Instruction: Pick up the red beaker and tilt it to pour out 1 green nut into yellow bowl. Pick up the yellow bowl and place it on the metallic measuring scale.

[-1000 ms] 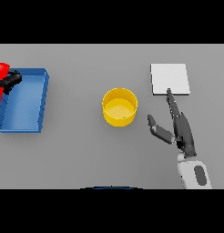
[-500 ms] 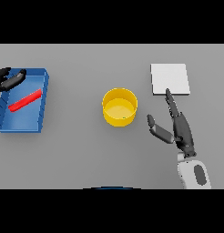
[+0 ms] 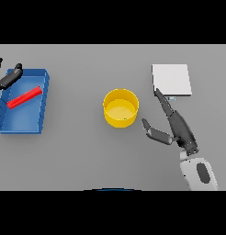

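Note:
The red beaker (image 3: 24, 97) lies on its side in the blue tray (image 3: 37, 124) at the left. My left hand (image 3: 8, 78) is open at the tray's far left corner, just above the beaker and apart from it. The yellow bowl (image 3: 121, 108) stands at the table's middle with a small green nut (image 3: 125, 119) at its near inner edge. The metallic measuring scale (image 3: 171, 80) lies flat at the back right. My right hand (image 3: 175, 125) is open, to the right of the bowl, fingers pointing towards the scale's near left corner.
The grey table (image 3: 87, 156) stretches around the bowl and in front of the tray.
My left hand let go of the red beaker, which now lies in the blue tray, and the hand has drawn back to the left. My right hand has swung its fingers a little to the left.

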Available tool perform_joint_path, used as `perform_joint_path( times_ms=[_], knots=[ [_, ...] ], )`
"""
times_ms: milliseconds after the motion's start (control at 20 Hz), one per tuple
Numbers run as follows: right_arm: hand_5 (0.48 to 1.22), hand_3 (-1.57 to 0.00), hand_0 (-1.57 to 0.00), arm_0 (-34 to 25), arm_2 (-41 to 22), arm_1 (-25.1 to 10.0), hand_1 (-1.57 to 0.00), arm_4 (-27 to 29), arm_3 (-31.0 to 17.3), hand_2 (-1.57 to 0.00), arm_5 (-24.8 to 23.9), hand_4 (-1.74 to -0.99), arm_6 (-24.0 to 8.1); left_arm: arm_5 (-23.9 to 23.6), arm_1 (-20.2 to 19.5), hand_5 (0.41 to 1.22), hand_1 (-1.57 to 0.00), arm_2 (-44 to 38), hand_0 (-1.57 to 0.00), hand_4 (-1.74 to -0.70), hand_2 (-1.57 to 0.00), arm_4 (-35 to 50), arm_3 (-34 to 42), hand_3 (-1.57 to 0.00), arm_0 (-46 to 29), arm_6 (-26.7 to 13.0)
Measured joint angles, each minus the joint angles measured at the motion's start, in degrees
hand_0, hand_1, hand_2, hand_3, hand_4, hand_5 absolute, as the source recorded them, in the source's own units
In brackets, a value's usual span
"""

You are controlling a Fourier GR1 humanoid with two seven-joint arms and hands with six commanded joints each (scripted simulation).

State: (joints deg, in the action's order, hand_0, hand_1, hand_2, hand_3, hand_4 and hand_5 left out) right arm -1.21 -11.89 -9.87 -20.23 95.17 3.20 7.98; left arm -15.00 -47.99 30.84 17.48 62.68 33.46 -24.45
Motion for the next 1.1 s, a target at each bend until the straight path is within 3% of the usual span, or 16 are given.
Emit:
perform_joint_path(
  times_ms=[200, 450, 750, 1100],
  knots=[
    [0.701, 0.0, 0.0, -8.5, -6.0, -7.8, 0.0, -11.0, -2.7, 0.0, 5.3, -1.22, -3.9, 0.3, 1.0, 0.664, -0.01, -0.7, -0.01, -0.72, -0.01, 0.9, -0.8, 0.0, 0.3, 2.1],
    [0.705, 0.0, 0.0, -19.5, -14.9, -13.4, 0.0, -21.9, -7.2, 0.0, 11.3, -1.223, 0.1, 0.5, 1.3, 0.676, 0.0, -0.1, 0.0, -0.71, 0.0, 0.9, 0.0, 0.0, -0.3, 2.2],
    [0.705, 0.0, 0.0, -29.0, -21.8, -14.7, 0.0, -27.3, -16.2, 0.0, 17.0, -1.219, 4.5, 0.9, 0.5, 0.688, 0.0, -0.7, 0.0, -0.72, 0.0, 1.9, 1.0, 0.0, -1.2, 2.2],
    [0.708, 0.0, 0.0, -36.0, -27.5, -11.7, 0.0, -31.7, -25.1, 0.0, 20.2, -1.25, 4.1, 1.5, 0.5, 0.688, 0.0, -1.6, 0.0, -0.72, 0.0, 2.8, 0.0, 0.0, -0.9, 2.8]
  ],
)
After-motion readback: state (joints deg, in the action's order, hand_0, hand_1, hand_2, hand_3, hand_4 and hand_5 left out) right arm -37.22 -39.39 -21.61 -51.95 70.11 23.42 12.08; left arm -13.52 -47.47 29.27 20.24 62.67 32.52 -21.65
